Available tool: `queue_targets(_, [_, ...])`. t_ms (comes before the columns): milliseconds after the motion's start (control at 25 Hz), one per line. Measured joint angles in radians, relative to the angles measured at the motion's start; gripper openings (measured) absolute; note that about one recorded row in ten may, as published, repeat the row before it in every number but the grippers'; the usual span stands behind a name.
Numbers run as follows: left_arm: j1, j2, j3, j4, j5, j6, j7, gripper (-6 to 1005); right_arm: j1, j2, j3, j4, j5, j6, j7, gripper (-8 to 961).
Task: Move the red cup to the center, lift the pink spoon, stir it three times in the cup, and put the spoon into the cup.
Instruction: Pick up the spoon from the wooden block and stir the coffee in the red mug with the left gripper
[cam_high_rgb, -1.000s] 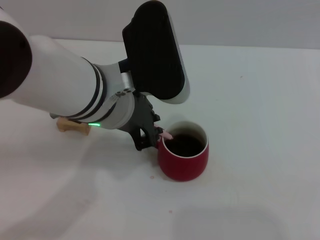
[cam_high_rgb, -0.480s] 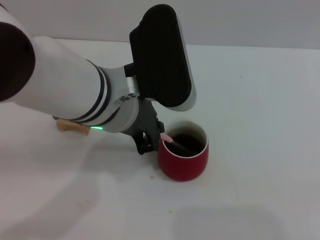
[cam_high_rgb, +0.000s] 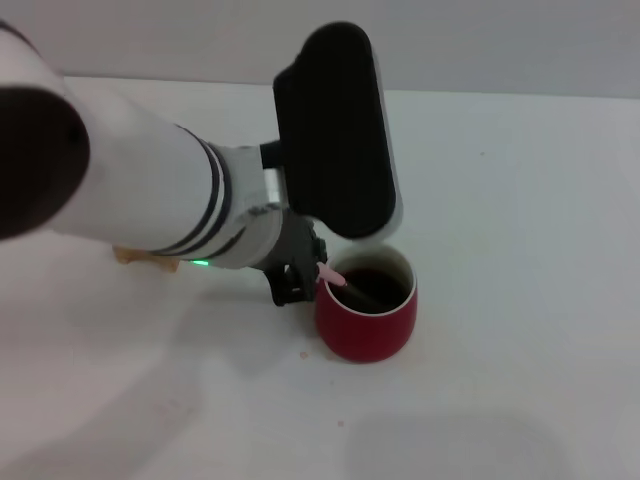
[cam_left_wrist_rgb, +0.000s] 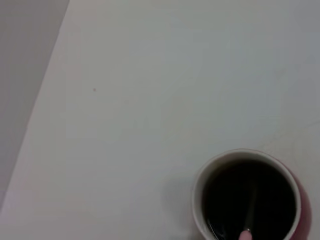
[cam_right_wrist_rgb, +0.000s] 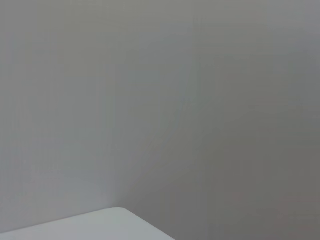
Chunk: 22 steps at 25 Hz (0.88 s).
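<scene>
The red cup stands on the white table a little right of the middle, with dark liquid inside. In the left wrist view the red cup shows from above. The pink spoon leans over the cup's left rim, its lower end under the liquid. Only the tip of the pink spoon shows in the left wrist view. My left gripper sits just left of the cup, its dark fingers shut on the spoon's handle. The right gripper is out of view.
A tan wooden block peeks out from under my left arm at the left. Small brownish stains mark the white table in front of the cup. The right wrist view shows only a grey wall and a table corner.
My left arm has swung slightly right and its wrist has turned. The spoon's lower end is still in the liquid. The cup has not moved.
</scene>
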Motion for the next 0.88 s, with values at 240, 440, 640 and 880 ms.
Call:
queue_targets(240, [0.024,-0.001,0.061,-0.015,0.072,0.042,0.0,50,-0.002,0.001,0.0,0.001,0.0,0.0,0.0,-1])
queue_targets(440, [0.024,0.0,0.065,-0.011,0.074,0.048,0.0,165,-0.001,0.001,0.0,0.003,0.0,0.001,0.0,-1])
queue_targets(640, [0.021,0.001,0.058,0.013,0.075,0.066,0.016,352,0.004,0.001,0.0,0.003,0.0,0.002,0.0,-1])
queue_targets(880, [0.026,0.0,0.016,0.051,0.058,0.094,0.048,497,0.006,-0.002,0.0,0.013,0.0,0.005,0.0,-1])
